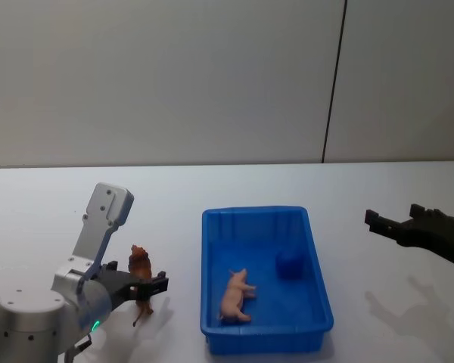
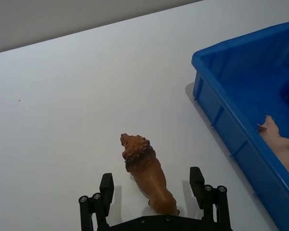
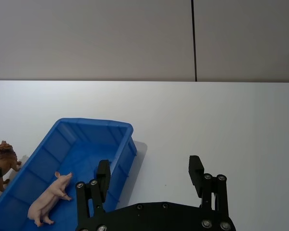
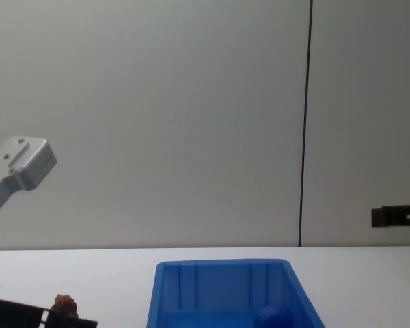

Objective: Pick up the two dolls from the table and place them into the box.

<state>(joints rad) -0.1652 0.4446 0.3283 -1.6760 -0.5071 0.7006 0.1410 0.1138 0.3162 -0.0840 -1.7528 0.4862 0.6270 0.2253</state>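
A reddish-brown lion doll point(image 1: 140, 264) stands on the white table point(image 1: 53, 193) just left of the blue box point(image 1: 253, 212). My left gripper point(image 1: 145, 290) is low at the lion, open. In the left wrist view its fingers point(image 2: 106, 186) straddle the lion's point(image 2: 145, 169) hindquarters with a gap on each side. A pale pink pig doll point(image 1: 237, 296) lies on its side inside the box, and a rounded blue doll point(image 1: 289, 264) sits by the right wall. My right gripper point(image 1: 380, 221) hovers open to the right of the box, holding nothing.
The box's near left corner point(image 2: 202, 60) is close to the lion's right. Bare tabletop lies left of and behind the lion, and to the right of the box point(image 3: 96, 123). A grey wall stands behind the table.
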